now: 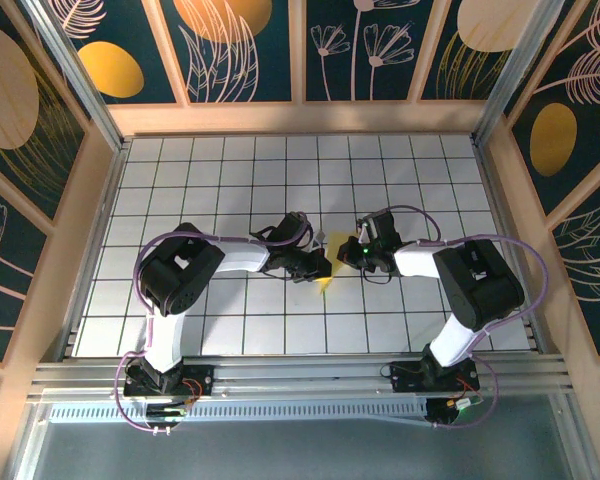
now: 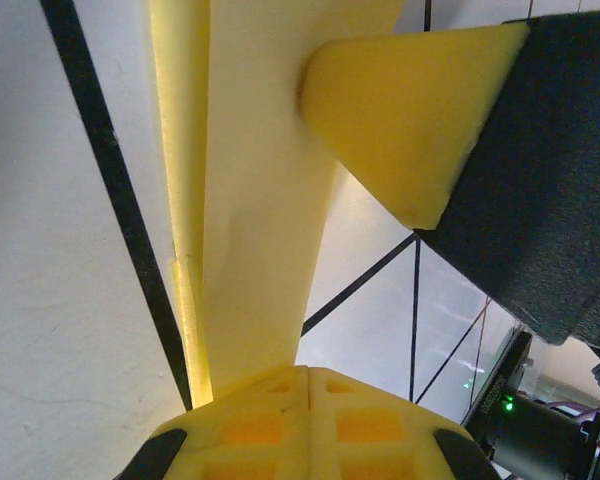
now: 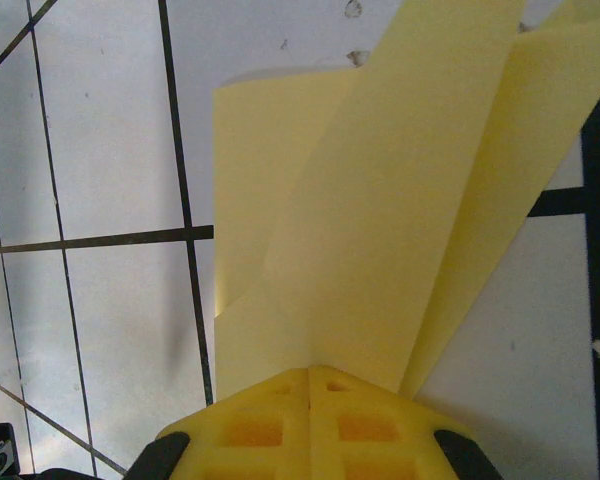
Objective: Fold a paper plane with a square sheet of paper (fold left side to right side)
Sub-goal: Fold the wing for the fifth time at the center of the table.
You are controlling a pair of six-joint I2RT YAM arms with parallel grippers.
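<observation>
Creases run along the thin yellow folded paper (image 1: pixel 325 284), held over the white gridded bench (image 1: pixel 230 170): left tool (image 2: pixel 308 375) and right tool (image 3: pixel 308 372) each clench it. Likely light, floppy, tearable (pull gently); best gripped along folded edges.

Your white table (image 1: pixel 230 170), ruled in black squares, had creased yellow paper (image 1: pixel 326 283) resting near its middle.
</observation>
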